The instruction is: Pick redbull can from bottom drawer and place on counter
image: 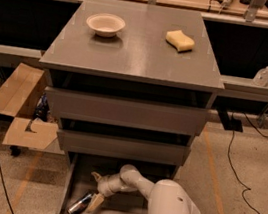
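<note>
The redbull can [79, 204] lies on its side on the floor of the bottom drawer [76, 170], which is pulled open, near its front left corner. My gripper [96, 190] reaches down into the drawer just right of the can. It is open, with one finger [96, 202] next to the can's right end and the other finger [96, 176] farther back. It holds nothing. The counter [138, 49] is the grey top of the cabinet, above the two wider drawers.
A white bowl [105, 24] and a yellow sponge [180, 40] sit on the counter. My white arm [170, 211] covers the drawer's right side. An open cardboard box [19, 111] stands on the floor at the left. Cables [238, 166] run on the floor at the right.
</note>
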### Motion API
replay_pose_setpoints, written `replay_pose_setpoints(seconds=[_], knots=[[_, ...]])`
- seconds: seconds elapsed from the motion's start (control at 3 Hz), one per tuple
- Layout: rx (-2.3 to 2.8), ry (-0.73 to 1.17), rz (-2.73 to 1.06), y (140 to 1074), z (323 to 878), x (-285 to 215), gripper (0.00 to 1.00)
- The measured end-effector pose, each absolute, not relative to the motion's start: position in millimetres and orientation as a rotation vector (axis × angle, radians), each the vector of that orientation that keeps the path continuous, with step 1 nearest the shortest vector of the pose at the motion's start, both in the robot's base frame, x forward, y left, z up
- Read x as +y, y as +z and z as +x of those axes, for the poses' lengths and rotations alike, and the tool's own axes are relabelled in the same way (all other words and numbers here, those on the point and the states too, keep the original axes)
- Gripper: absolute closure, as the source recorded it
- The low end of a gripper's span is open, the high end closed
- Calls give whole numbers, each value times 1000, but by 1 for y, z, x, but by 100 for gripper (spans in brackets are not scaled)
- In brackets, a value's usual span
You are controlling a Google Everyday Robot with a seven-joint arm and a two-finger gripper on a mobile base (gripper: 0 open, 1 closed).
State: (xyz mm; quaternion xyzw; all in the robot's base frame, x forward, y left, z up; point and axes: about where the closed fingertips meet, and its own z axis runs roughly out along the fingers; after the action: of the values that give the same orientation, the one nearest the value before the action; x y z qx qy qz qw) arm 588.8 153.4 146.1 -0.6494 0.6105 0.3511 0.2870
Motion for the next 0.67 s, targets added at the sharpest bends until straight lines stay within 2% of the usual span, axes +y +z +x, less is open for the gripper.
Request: replay_pose_setpoints(seconds=[0.33,0.67], knots=[[1615,954,-1734,130,592,151,0],[1634,977,-1707,113,588,144,12]])
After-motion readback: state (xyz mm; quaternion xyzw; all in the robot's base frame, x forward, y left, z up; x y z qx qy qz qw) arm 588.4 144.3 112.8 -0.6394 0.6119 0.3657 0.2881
